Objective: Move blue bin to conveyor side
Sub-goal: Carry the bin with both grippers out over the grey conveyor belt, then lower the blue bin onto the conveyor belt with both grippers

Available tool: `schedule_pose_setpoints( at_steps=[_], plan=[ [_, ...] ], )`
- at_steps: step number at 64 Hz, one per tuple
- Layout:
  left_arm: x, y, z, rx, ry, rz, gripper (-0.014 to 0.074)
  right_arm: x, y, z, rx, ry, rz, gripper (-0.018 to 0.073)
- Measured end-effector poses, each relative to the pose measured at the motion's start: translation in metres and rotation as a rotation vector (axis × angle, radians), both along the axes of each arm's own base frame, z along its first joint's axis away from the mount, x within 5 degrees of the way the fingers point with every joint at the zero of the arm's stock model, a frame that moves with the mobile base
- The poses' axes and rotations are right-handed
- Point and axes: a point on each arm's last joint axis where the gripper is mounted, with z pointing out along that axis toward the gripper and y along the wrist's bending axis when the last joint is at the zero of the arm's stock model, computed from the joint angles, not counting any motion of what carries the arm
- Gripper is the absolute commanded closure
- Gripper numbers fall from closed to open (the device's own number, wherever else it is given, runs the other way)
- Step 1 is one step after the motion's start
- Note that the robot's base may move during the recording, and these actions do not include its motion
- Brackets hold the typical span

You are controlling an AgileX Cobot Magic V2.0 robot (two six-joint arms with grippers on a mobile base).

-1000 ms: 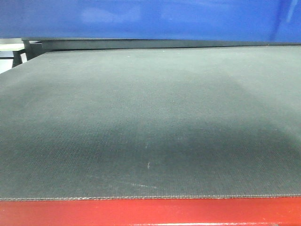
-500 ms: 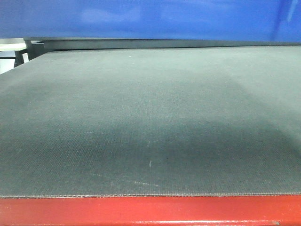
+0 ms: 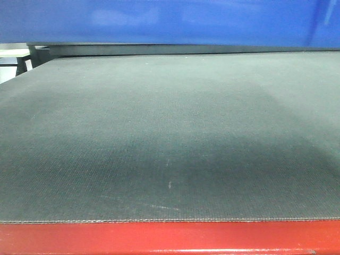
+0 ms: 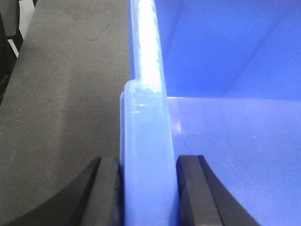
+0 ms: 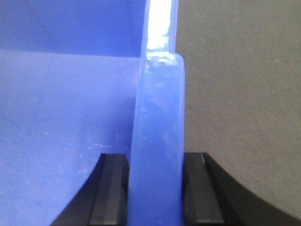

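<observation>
Bin [image 3: 159, 21] lengthwise across belt [image 3: 170, 133], left claw [image 4: 148, 165], right claw [image 5: 155, 160] clamping end rims

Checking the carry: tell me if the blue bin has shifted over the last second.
No. In the front view the blue bin holds the same gap above the far edge of the belt.

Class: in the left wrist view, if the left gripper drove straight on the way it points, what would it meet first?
The blue bin: its rim wall is clamped between the fingers of the left gripper, so it would bear on that at once; depth beyond is unclear.
</observation>
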Motion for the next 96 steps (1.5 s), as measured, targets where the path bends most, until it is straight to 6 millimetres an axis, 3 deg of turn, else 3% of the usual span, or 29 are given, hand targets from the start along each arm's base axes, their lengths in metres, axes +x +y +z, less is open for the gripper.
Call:
schedule_pose_setpoints(
  at_steps=[19,30,49,61,77,96],
  plan=[
    [0.001,0.000,-0.001,0.000,0.003,0.000,0.0615,0.002,0.001,0.002,0.007,-0.025,0.001,0.0640],
    [0.022,-0.003,-0.013,0.018,0.050,0.004,0.0615,0.025,0.006,-0.006,-0.002,-0.049,-0.004,0.0640],
    [0.100,-0.010,-0.065,0.075,0.133,0.010,0.0615,0.099,0.022,-0.054,-0.070,0.010,-0.016,0.0640],
    [0.133,-0.012,-0.098,0.098,0.192,0.010,0.0615,0.132,0.028,-0.086,-0.102,0.054,-0.019,0.0640],
    [0.161,-0.014,-0.128,0.116,0.207,0.002,0.0615,0.160,0.033,-0.117,-0.124,0.083,-0.016,0.0640],
    [0.178,-0.016,-0.148,0.127,0.212,-0.010,0.0615,0.176,0.036,-0.141,-0.144,0.131,-0.017,0.0640]
  ],
)
